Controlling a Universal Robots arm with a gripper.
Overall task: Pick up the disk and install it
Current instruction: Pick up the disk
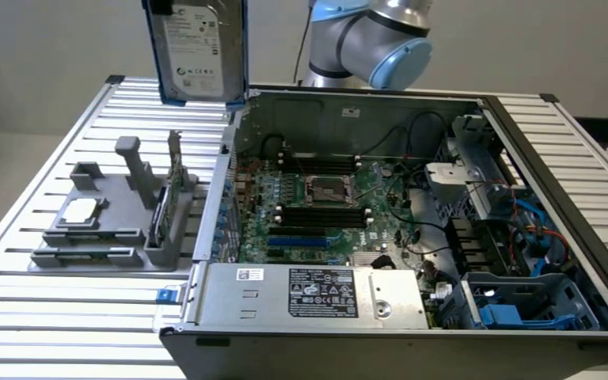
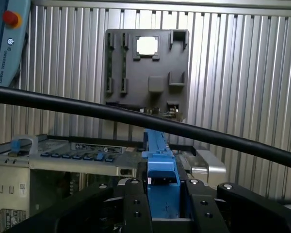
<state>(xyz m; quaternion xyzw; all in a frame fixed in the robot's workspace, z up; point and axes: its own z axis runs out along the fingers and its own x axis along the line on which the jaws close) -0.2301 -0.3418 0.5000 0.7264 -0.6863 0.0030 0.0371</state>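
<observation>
One disk (image 1: 196, 49): silver, white label, blue carrier (image 2: 161, 170), upright in jaws.

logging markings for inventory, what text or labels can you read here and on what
"UNIVERSAL ROBOTS", faint, running along the blue-grey pendant with the red button.
Label on the disk: print too small to read.
Labels on the power supply: too small to read.
Stickers on the computer case: too blurred.
</observation>
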